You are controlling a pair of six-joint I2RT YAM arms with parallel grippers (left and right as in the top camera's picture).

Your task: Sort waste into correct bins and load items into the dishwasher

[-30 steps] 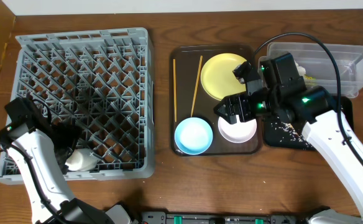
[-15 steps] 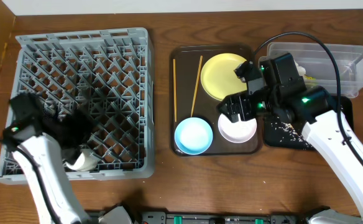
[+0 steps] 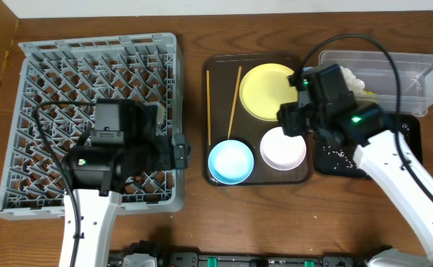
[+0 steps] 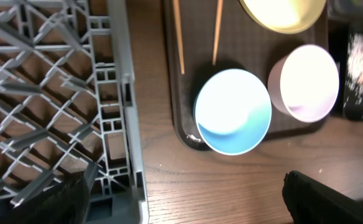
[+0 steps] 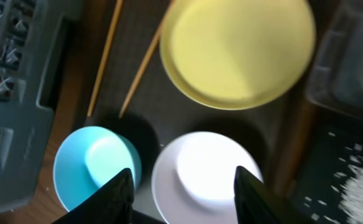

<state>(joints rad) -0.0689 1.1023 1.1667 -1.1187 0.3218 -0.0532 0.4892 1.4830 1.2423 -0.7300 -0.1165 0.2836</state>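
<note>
The grey dish rack fills the left of the table. My left gripper hangs wide open and empty at the rack's right edge, over bare table. On the brown tray lie two chopsticks, a yellow plate, a light-blue bowl and a white bowl. My right gripper is open above the white bowl, which shows between its fingers. White tissue lies in the clear tub. Rice grains dot the black tray.
The left arm's body covers the near right part of the rack. The right arm lies over the black tray. A strip of wooden table separates the rack from the brown tray.
The left arm swung from the rack's near left corner to its right edge, jaws opening wider. The right gripper rose away from the white bowl toward the plate, and its jaws narrowed.
</note>
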